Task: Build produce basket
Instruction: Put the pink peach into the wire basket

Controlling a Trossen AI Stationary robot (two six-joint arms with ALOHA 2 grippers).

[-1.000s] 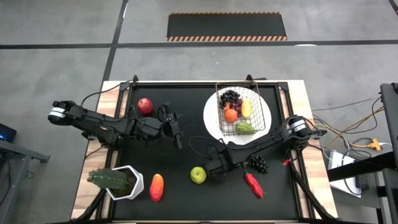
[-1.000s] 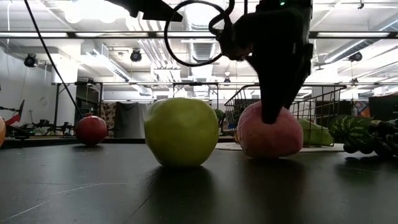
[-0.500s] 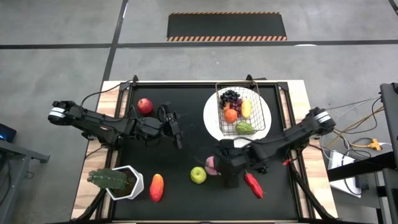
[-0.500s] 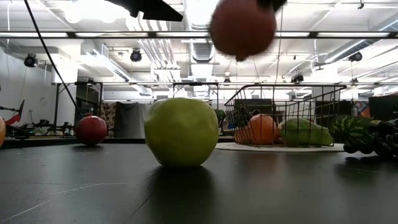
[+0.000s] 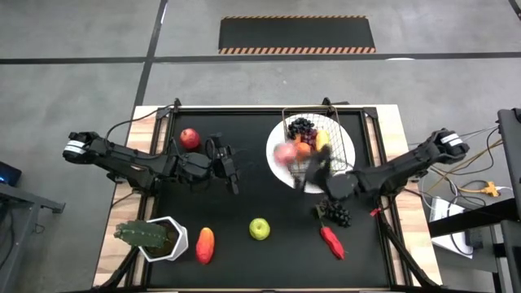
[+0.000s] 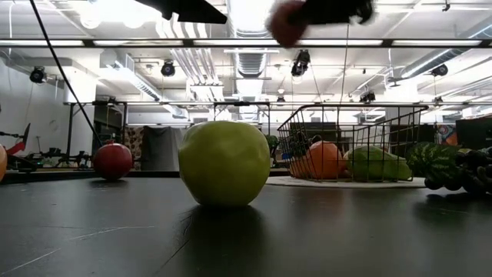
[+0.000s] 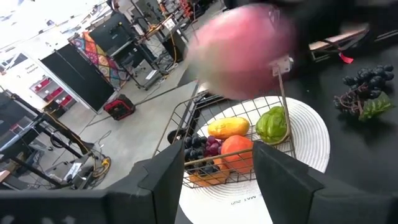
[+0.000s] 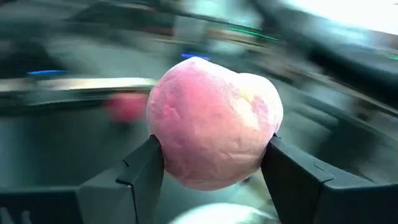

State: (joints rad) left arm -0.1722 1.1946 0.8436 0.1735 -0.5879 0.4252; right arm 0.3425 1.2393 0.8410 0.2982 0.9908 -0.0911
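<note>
My right gripper is shut on a pink peach, which it holds in the air over the left rim of the wire basket. The peach also shows in the left wrist view. The basket stands on a white plate and holds grapes, an orange, a yellow mango and a green pepper. My left gripper waits open at mid-table, left of the plate, with nothing between its fingers. A green apple rests on the black mat. My right gripper pinches the peach by two opposite sides between its two fingers. The fingers lie about level and come from the table's right side. The peach is lifted clear of the table, above the basket's left rim.
A red apple lies at the far left. Dark grapes and a red pepper lie near the right. A red-orange fruit lies beside the cactus in its white pot at the near left.
My right gripper has lifted the peach off the mat beside the green apple. It has carried the peach up and toward the far edge, to the basket's left rim. Meanwhile it has tipped from pointing down to about level.
</note>
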